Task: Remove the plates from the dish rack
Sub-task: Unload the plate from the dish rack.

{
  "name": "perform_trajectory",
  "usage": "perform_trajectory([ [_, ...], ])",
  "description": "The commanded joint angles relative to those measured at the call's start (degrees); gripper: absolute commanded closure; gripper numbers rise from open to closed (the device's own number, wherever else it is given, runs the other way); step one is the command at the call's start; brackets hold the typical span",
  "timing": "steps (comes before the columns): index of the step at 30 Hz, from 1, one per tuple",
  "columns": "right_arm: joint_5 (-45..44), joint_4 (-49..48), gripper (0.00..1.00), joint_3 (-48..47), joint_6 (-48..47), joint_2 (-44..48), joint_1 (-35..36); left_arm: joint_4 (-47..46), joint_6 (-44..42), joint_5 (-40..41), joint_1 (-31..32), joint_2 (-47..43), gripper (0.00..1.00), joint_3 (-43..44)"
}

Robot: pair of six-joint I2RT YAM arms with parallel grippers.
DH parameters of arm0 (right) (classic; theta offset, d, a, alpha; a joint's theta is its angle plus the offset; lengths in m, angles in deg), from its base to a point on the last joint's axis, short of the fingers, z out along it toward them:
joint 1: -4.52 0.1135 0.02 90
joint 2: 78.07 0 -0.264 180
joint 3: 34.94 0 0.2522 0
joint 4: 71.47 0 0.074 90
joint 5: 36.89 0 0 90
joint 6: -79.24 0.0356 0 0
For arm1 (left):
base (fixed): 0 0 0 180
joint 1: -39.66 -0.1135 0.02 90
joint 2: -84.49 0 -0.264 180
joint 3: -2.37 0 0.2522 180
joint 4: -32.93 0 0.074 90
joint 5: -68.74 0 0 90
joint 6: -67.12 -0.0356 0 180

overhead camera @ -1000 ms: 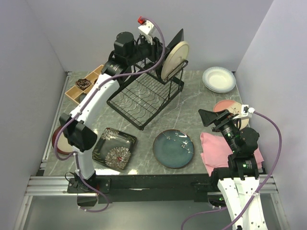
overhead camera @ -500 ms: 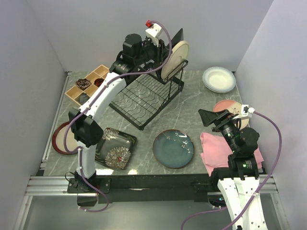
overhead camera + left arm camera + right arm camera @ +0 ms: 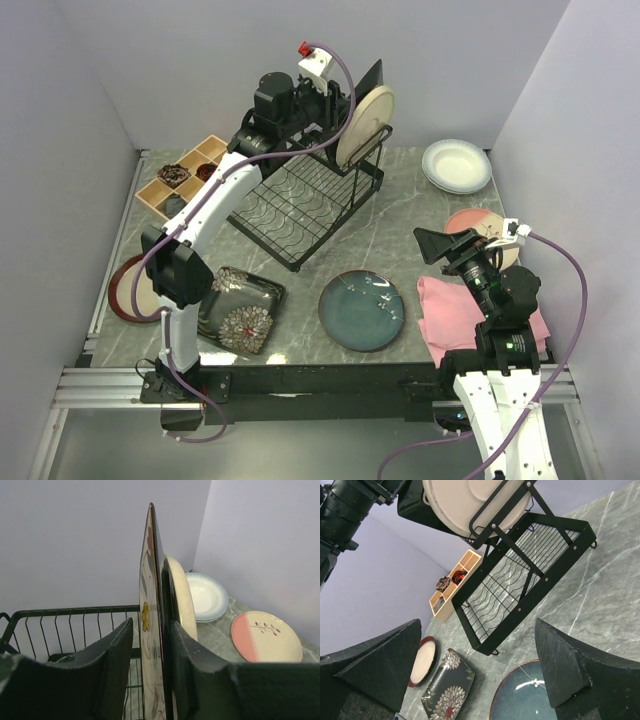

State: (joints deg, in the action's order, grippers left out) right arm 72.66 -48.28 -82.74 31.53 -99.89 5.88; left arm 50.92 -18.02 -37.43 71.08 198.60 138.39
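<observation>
The cream square plate with coloured flowers stands upright on its edge in the upper frame of the black wire dish rack, at about 12 o'clock on the table. A round cream plate stands just to the right of it. The left gripper has one finger on each side of the square plate. It is only a little open, and a thin gap shows at one finger. Already on the table are a teal plate at 6 o'clock, a black flowered plate at 7 and white plates at 2. The right gripper is wide open and holds nothing, above a pink cloth at 4 o'clock.
</observation>
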Motion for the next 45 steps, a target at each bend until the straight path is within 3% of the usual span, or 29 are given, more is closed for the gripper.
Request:
perform_trajectory([
  [1,0.2,-2.0,0.0,-0.2,-0.7,-0.1,0.1,-0.2,-0.9,2.0,-0.2,-3.4,0.59,0.3],
  [9,0.2,-1.8,0.0,-0.4,-0.9,0.1,0.0,1.7,-1.6,1.5,-0.2,-2.0,0.57,1.1],
  [20,0.1,-1.7,0.0,-0.5,-0.9,0.4,0.1,1.4,-2.0,-5.0,-0.2,-1.2,0.58,-1.2],
  [25,0.0,-1.8,0.0,-0.3,-0.8,0.4,0.1,1.4,-0.9,-7.3,-0.3,-0.7,0.66,-0.6],
  [33,0.2,-1.9,0.0,-0.3,-0.6,0.5,0.1,0.9,0.4,-7.9,-0.4,-1.3,0.99,-0.6],
  [42,0.1,-1.9,0.0,-0.3,-0.5,0.6,0.0,-2.9,3.1,-6.7,-0.5,-3.6,0.99,-0.2],
  [45,0.1,-1.7,0.0,-0.4,-0.5,0.7,0.1,-1.5,3.7,-6.8,-0.4,-3.2,0.99,3.6],
])
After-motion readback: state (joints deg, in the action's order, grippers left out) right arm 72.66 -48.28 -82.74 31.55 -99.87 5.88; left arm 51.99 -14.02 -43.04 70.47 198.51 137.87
